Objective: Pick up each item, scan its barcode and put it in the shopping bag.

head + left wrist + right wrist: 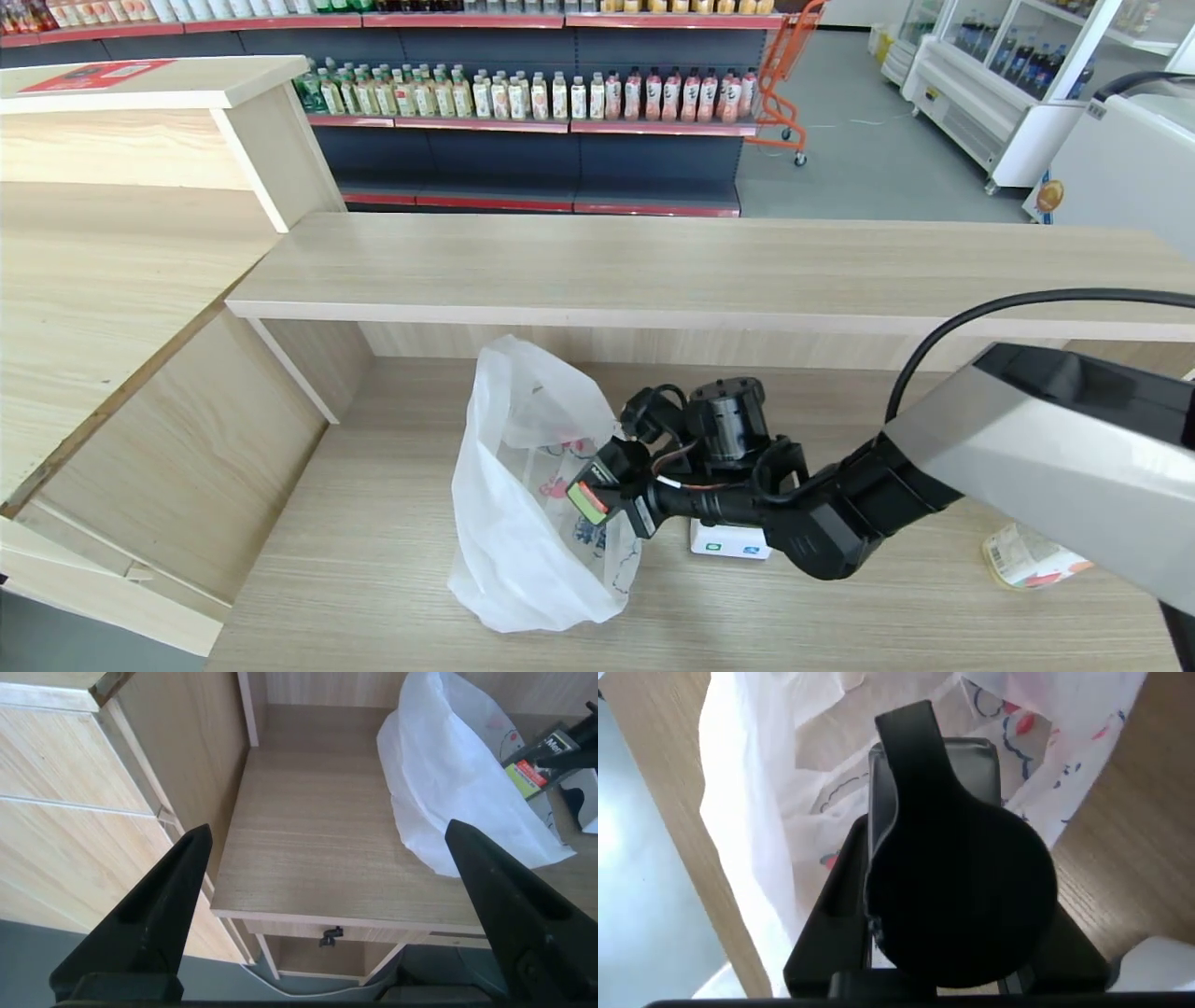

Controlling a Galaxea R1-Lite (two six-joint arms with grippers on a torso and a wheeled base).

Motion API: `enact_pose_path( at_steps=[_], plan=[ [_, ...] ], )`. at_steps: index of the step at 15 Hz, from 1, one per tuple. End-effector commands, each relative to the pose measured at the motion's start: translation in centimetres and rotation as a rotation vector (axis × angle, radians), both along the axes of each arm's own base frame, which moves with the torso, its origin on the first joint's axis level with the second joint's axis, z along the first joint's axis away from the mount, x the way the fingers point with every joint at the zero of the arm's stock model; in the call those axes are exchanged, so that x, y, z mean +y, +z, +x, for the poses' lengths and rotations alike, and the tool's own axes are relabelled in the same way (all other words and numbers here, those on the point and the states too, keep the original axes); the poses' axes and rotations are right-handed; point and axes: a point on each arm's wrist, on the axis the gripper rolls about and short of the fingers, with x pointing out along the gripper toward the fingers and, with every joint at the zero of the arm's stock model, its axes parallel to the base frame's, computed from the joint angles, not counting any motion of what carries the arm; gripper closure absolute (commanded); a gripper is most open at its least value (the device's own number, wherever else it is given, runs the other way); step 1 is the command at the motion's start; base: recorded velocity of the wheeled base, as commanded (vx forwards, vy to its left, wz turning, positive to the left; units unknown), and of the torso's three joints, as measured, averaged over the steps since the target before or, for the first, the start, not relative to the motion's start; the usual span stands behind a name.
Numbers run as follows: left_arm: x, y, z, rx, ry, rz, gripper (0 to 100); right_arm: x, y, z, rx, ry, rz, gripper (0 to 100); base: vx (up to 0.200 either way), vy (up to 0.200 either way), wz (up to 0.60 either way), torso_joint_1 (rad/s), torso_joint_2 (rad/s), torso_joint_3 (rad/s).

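The counter (373, 579) bears the white bag (518, 523), its mouth open, and a can (1027, 558) well to the bag's right. The right gripper (602, 490) is at the bag's mouth, clamped on a small red-and-green item (587, 501). The left gripper (327, 835) hangs spread wide and empty over the counter's front edge, left of the bag.

Light wood counter (373, 569) across the lower frame, also seen in the left wrist view (318, 849). Raised wood ledge (709, 266) runs across mid frame behind it. Taller wood side counter (103, 280) at left, red sign (98, 75) flat on its top, upper left. Dark store shelf (523, 159) at top centre, row of bottles (523, 93) on it. Orange cart (784, 84) just right of the shelf. Grey floor (859, 159) upper right. Glass-door coolers (1008, 65) top right, white chest freezer (1130, 159) at the right edge.
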Motion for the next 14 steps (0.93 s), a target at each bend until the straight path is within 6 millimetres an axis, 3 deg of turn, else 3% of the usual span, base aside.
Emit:
enact_pose_path(
  at_steps=[1, 6, 7, 10, 12, 14],
  plan=[
    [0.0, 0.0, 0.0, 0.000, 0.000, 0.000, 0, 1.0, -2.2, 0.4, -0.003, 0.027, -0.035, 100, 0.000, 0.000, 0.00, 0.000, 0.00, 0.000],
    [0.0, 0.0, 0.0, 0.000, 0.001, 0.000, 0, 0.5, -3.2, 1.1, -0.093, 0.073, -0.123, 100, 0.000, 0.000, 0.00, 0.000, 0.00, 0.000],
    [0.0, 0.0, 0.0, 0.000, 0.001, 0.000, 0, 0.5, -3.2, 1.2, -0.095, 0.071, -0.123, 0, 0.000, 0.000, 0.00, 0.000, 0.00, 0.000],
    [0.0, 0.0, 0.0, 0.000, 0.000, 0.000, 0, 0.3, -2.1, 1.6, -0.034, 0.009, -0.036, 0, 0.000, 0.000, 0.00, 0.000, 0.00, 0.000],
    [0.0, 0.0, 0.0, 0.000, 0.001, 0.000, 0, 0.5, 0.0, 1.9, 0.078, -0.077, 0.121, 0, 0.000, 0.000, 0.00, 0.000, 0.00, 0.000],
    [0.0, 0.0, 0.0, 0.000, 0.001, 0.000, 0, -0.7, 2.1, 1.8, 0.214, -0.179, 0.265, 0, 0.000, 0.000, 0.00, 0.000, 0.00, 0.000]
  ],
)
